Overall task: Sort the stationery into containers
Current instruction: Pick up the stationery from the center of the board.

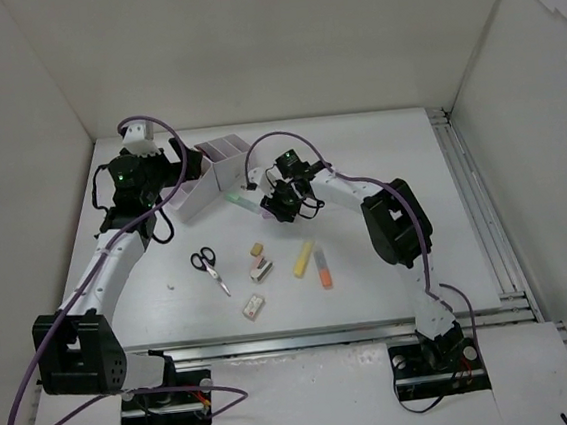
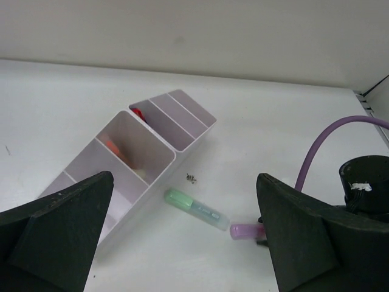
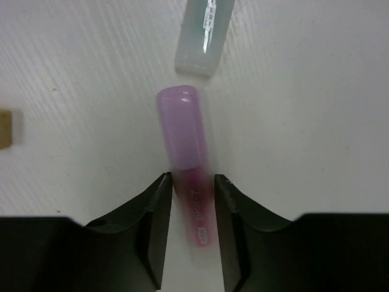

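Observation:
The pale lilac organizer (image 1: 209, 169) lies at the back left, and its stepped compartments (image 2: 176, 155) hold a red item (image 2: 137, 113) and an orange one (image 2: 115, 149). My left gripper (image 2: 185, 243) hovers open beside it, nothing between its fingers (image 2: 55, 231). A green highlighter (image 2: 196, 208) lies on the table next to the organizer, end to end with a pink highlighter (image 2: 245, 231). My right gripper (image 3: 191, 182) is down on the table with its jaws closed against the pink highlighter (image 3: 185, 140), behind the lilac cap. In the top view the right gripper (image 1: 275, 205) covers that highlighter.
Black-handled scissors (image 1: 209, 268), a yellow highlighter (image 1: 302, 259), an orange highlighter (image 1: 323, 269) and small erasers (image 1: 257, 247) (image 1: 261, 268) (image 1: 253, 306) lie on the near half of the table. White walls enclose three sides. A rail (image 1: 469, 205) runs along the right edge.

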### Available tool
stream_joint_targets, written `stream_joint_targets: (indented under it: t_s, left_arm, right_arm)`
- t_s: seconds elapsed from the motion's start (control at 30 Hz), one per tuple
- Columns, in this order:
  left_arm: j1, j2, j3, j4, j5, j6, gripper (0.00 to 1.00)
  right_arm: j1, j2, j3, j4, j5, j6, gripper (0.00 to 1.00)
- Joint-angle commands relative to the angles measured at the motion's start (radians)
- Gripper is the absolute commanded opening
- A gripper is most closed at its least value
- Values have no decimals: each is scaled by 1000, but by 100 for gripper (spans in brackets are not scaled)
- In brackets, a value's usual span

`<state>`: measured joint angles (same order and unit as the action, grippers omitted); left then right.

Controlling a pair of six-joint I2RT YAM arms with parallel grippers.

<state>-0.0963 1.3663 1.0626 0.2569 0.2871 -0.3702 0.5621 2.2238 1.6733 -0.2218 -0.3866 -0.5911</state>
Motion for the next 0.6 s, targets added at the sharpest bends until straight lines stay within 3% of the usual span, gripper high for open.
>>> stream_joint_targets:
  t_s: [0.0, 0.13, 0.33, 0.43, 0.47, 0.57]
  left_arm:
    - [-2, -91, 13, -28, -42, 31, 99]
    - [-11, -125, -9, -70, 4, 22, 99]
    - [-72, -110, -24, -51, 138, -22, 99]
    - [-106, -73, -26, -41, 190, -54, 100]
    - [-121, -67, -39, -7, 210, -67, 100]
    - [-144, -49, -73, 89, 274, -128, 100]
  right_arm:
    - [-2, -18, 31, -63, 23, -35, 26]
    - [12, -126, -27, -60, 25, -50, 7]
    - [30, -358, -189, 30, -66, 20, 1]
    - [39, -493, -346, 215, -103, 135, 0]
    - [41, -528, -384, 363, -121, 177, 0]
    - [42, -634, -530, 601, -168, 342, 0]
